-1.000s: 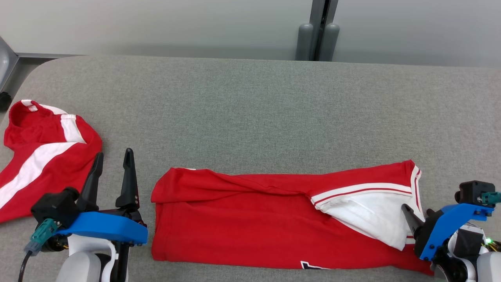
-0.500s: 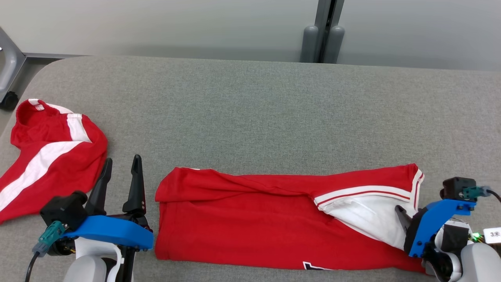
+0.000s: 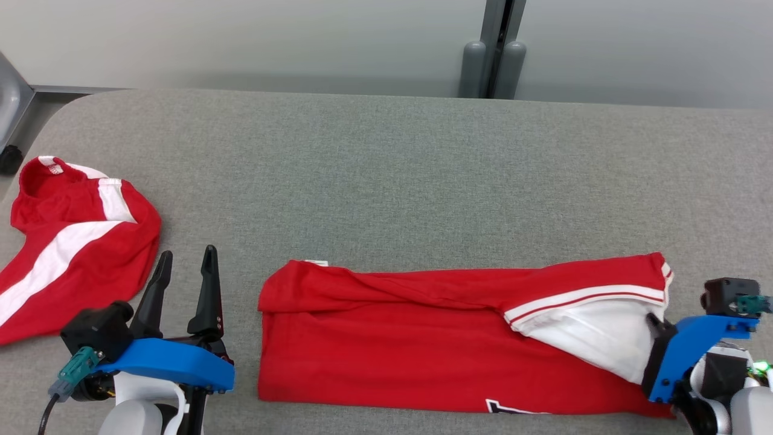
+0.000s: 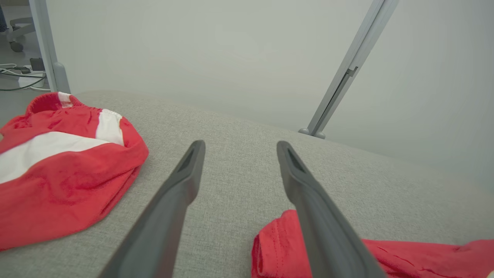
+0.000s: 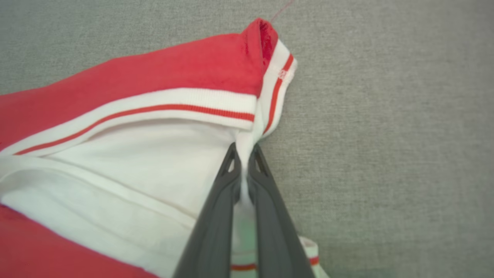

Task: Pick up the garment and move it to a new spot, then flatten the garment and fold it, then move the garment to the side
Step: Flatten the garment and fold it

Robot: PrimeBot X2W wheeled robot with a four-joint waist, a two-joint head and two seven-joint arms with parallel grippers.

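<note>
Red jersey-cloth garment with white striped trim (image 3: pixel 423 344) lies along the near edge of the grey fabric-covered desk (image 3: pixel 386 169), folded into a long band with the white inner side showing at its right end. Right fingers (image 5: pixel 216 220) are clenched on a pinch of that white cloth just beside the striped cuff. Judged a hold at the end, from which the band can be dragged or drawn taut. Left fingers (image 3: pixel 206 290) are spread with nothing between them, just beside the band's left end and apart from it, probably waiting to take that end. Crumpled second red garment with a broad white stripe (image 3: pixel 66 241) lies well apart at far left, likely parked there. Hard to make out: how many layers sit in the pinch. In the head view the right fingertips show at the left edge of the blue mount. A dark print on the band's near edge is cut off at the bottom.
</note>
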